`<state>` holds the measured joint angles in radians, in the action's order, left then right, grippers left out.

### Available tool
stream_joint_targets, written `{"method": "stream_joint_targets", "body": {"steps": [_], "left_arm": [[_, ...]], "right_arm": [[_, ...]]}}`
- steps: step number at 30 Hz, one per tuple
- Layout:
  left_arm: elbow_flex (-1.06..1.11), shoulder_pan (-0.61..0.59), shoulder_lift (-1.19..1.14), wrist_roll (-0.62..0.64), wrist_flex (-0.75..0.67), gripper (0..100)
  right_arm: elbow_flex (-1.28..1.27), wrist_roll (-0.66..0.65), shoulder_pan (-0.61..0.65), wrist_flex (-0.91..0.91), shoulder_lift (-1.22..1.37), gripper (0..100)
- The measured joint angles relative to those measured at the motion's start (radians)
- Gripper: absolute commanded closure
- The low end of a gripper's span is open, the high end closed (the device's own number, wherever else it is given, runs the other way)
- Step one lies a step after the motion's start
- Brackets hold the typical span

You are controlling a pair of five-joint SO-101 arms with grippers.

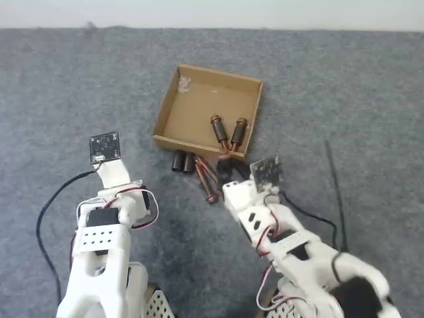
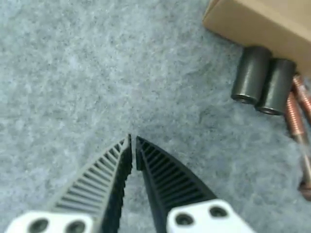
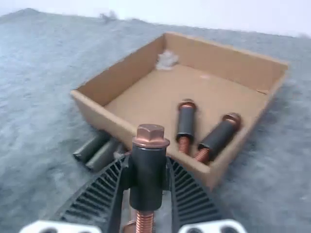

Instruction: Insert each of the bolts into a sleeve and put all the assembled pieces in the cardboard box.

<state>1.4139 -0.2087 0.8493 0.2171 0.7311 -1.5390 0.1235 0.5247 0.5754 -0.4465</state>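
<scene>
A black sleeve with a copper hex-head bolt through it point(image 3: 147, 177) is clamped between the jaws of the right gripper point(image 3: 146, 162), just near of the open brown cardboard box point(image 1: 165, 109). Two more sleeved bolts point(image 3: 185, 124) are laid side by side inside the box, by its near right corner. Two loose black cylindrical sleeves point(image 2: 251, 74) and bare copper bolts point(image 2: 294, 114) are grouped on the grey carpeted worktop point(image 1: 344, 99), just beside the box's near wall. The left gripper point(image 2: 132, 143) is held over bare carpet to their left, its jaws drawn almost together on nothing.

Two sleeved bolts point(image 1: 217, 131) lie inside the cardboard box point(image 1: 197, 109).
</scene>
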Motion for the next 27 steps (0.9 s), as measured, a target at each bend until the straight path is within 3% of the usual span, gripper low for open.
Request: {"method": "stream_joint_targets", "body": {"steps": [11, 19, 27], "left_arm": [[0.000, 0.000, 0.000, 0.000, 0.000, 99], [0.000, 0.000, 0.000, 0.000, 0.000, 99], [0.000, 0.000, 0.000, 0.000, 0.000, 99]], "right_arm": [[0.364, -0.002, -0.057, -0.643, -0.155, 99.0], [0.651, -0.002, -0.061, -0.686, 0.133, 99.0], [0.959, -0.002, -0.144, -0.686, 0.508, 99.0]]}}
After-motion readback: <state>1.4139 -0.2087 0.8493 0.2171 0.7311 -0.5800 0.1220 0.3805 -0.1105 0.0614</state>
